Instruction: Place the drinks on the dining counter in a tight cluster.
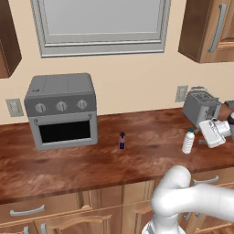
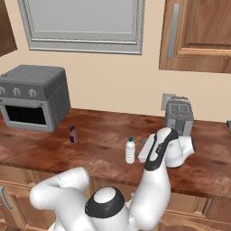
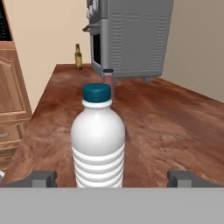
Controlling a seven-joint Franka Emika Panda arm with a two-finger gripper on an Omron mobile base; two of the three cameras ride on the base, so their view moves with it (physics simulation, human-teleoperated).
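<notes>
I see the water bottle [image 2: 130,151] standing on the counter [image 2: 103,135], purple bottle [image 2: 72,134] at its ten o'clock, toaster [image 2: 178,117] at two o'clock.

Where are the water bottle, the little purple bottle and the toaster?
water bottle [image 3: 98,144]: hand view, ribbed white body.
purple bottle [image 1: 121,142]: left base view, its middle.
toaster [image 2: 178,118]: right base view, grey front side.

We are seeing bare counter [image 1: 151,132] lying open between the toaster oven [image 1: 62,111] and the water bottle [image 1: 188,141], with only the purple bottle [image 1: 121,141] standing midway. The toaster [image 1: 201,108] is crowding the wall behind the water bottle, and an amber bottle [image 3: 78,57] is standing beyond the oven.
</notes>
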